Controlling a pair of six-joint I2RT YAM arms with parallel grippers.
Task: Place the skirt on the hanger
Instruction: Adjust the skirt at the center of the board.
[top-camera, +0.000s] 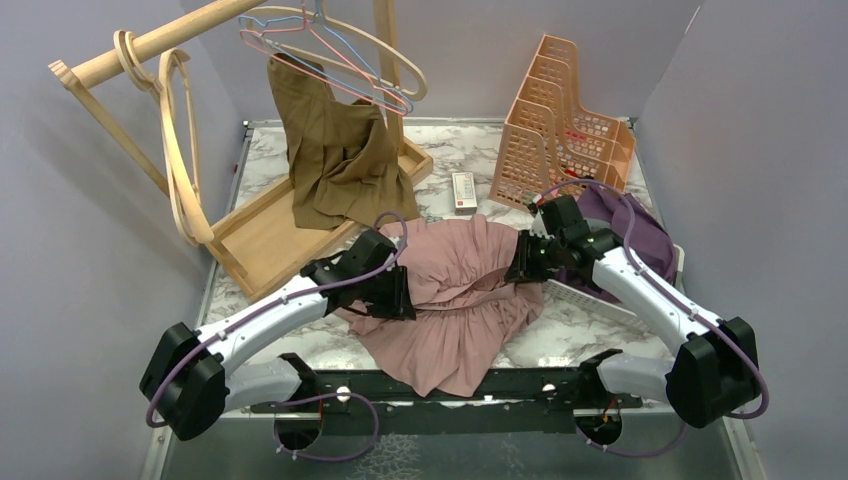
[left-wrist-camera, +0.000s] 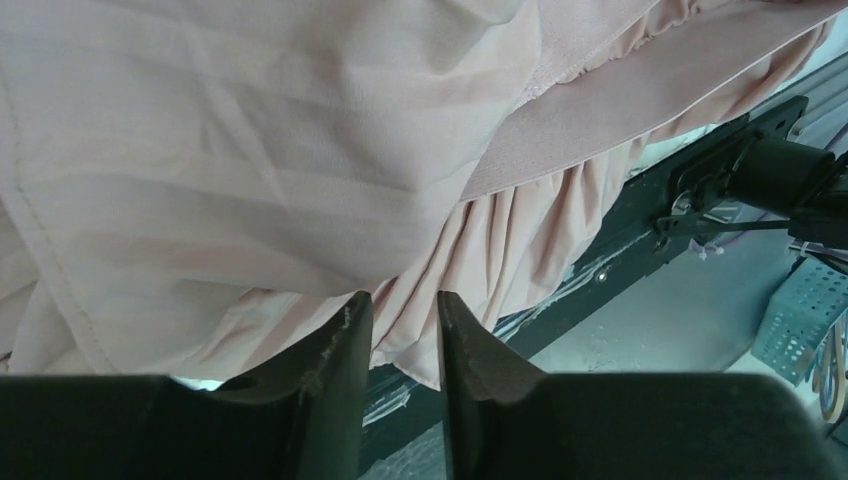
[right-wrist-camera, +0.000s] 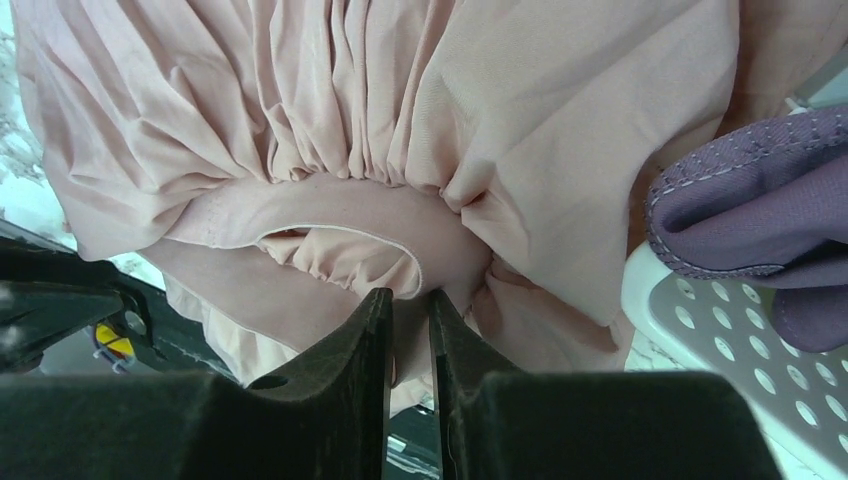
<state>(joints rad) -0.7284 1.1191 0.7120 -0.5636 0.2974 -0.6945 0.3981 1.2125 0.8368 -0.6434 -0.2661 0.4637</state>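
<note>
Several wooden hangers (top-camera: 178, 150) are hanging bunched on the slanted wooden rail (top-camera: 150, 45) at far left, overlapping so closely that their count is hard to make out. Next along, a brown garment (top-camera: 340, 150) is drooping from wire hangers (top-camera: 330, 45) whose hooks are running out of the top of the overhead view. Its hem is resting in a wooden tray (top-camera: 262, 240).

The left hand (top-camera: 392, 292) is pressing against the left edge of the pink skirt (top-camera: 460, 290), its fingertips lying hidden under the wrist from above. Its own camera is showing the left hand (left-wrist-camera: 400, 305) with jaws nearly together, holding nothing, the skirt (left-wrist-camera: 250, 150) lying beyond the narrow gap. Cloth is filling most of that view.

The skirt is lying crumpled on the marble tabletop (top-camera: 560, 330) between the two arms, off any hanger, its lower part spilling over the near edge. A small white and red object (top-camera: 464, 190) behind it is too small to identify.

The right hand (top-camera: 520, 262) is meeting the skirt's right edge. Close up, the right hand (right-wrist-camera: 410, 300) is poised at the gathered waistband of the skirt (right-wrist-camera: 350, 100) with slightly parted fingers.

A peach mesh organiser (top-camera: 565, 120) is standing at the back right. A purple garment (top-camera: 640, 230) is lying in a white perforated basket (top-camera: 580, 292), both partly covered by the right arm.
</note>
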